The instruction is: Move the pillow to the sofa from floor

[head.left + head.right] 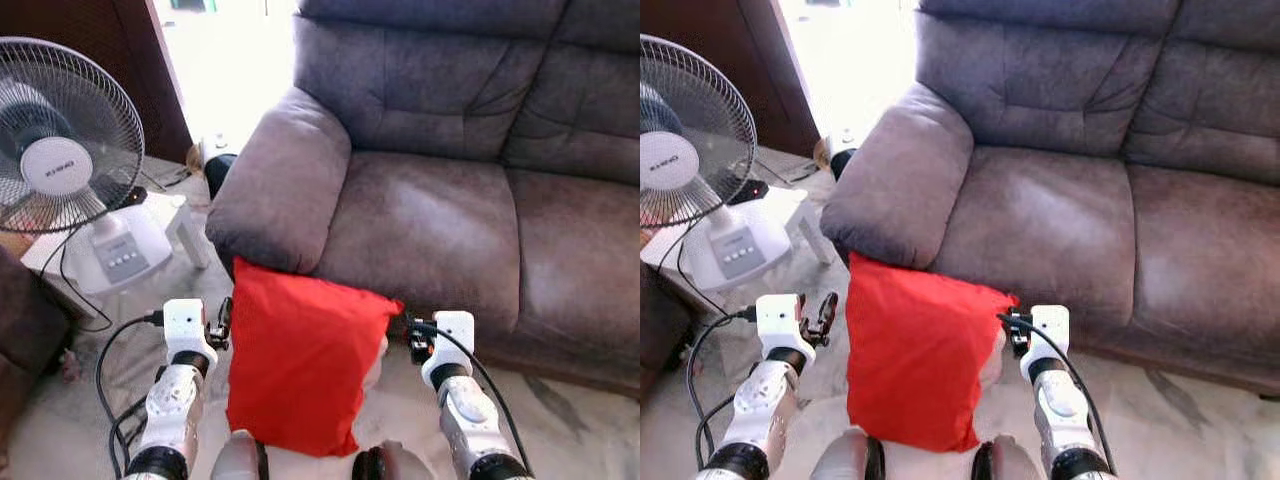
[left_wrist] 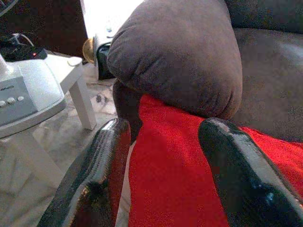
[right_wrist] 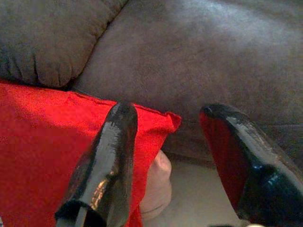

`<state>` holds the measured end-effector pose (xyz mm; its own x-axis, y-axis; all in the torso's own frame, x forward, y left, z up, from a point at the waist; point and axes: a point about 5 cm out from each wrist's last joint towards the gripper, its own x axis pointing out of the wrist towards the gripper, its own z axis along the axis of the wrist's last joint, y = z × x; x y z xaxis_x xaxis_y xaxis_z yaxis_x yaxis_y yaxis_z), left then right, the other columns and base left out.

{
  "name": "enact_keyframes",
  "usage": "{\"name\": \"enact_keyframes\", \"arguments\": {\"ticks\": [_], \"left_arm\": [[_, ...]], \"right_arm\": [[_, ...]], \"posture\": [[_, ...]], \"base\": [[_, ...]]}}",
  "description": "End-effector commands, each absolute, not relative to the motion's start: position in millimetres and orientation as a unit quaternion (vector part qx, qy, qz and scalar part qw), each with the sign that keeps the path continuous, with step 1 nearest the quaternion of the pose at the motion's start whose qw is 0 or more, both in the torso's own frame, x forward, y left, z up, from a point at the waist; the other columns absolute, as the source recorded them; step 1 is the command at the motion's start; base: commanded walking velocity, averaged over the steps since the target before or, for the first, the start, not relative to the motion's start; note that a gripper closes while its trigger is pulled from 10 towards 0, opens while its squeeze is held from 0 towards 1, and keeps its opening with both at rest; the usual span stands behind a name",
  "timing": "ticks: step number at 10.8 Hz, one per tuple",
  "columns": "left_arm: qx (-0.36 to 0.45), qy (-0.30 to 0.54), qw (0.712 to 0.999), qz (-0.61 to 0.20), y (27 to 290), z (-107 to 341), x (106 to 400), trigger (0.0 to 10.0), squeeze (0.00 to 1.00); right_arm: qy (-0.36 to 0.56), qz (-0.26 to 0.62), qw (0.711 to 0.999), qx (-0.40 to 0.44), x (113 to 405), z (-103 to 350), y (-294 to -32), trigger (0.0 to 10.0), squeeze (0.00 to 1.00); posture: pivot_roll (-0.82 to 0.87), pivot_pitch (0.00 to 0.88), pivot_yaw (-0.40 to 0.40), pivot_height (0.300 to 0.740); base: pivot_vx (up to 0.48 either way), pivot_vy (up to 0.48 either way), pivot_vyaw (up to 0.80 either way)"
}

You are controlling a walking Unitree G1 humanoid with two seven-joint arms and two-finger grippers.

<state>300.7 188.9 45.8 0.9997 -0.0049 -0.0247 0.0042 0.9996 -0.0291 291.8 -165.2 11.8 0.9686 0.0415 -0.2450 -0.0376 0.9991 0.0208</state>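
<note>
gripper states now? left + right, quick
Left gripper: jaws open, at the left edge of the red pillow, not clamped on it.
Right gripper: jaws open, straddling the pillow's upper right corner.

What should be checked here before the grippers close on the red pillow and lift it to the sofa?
1. Left gripper open, at the pillow's left edge: ok.
2. Right gripper open, at the pillow's right corner: ok.
3. Pillow squeezed between both grippers: not ok, not yet.
4. Sofa seat free to take the pillow: ok.
5. Fan apart from the left arm: ok.
6. Pale thing behind the pillow's corner: cannot tell.
</note>
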Motion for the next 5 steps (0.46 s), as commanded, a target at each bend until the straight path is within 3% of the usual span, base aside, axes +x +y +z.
{"name": "enact_keyframes", "arguments": {"ticks": [1, 5], "left_arm": [[-0.015, 0.025, 1.000, 0.000, 190.9, 41.9, 299.2, 10.0, 0.00], [-0.015, 0.026, 1.000, -0.001, 190.8, 42.1, 299.6, 10.0, 0.00]], "right_arm": [[0.139, 0.023, 0.990, 0.012, 288.6, 6.8, -163.3, 10.0, 0.00], [0.146, 0.029, 0.989, 0.012, 288.6, 5.5, -160.8, 10.0, 0.00]], "posture": [[0.12, 0.175, 0.004, 0.666], [0.12, 0.170, 0.004, 0.662]], "base": [[0.000, 0.000, 0.00], [0.000, 0.000, 0.00]]}}
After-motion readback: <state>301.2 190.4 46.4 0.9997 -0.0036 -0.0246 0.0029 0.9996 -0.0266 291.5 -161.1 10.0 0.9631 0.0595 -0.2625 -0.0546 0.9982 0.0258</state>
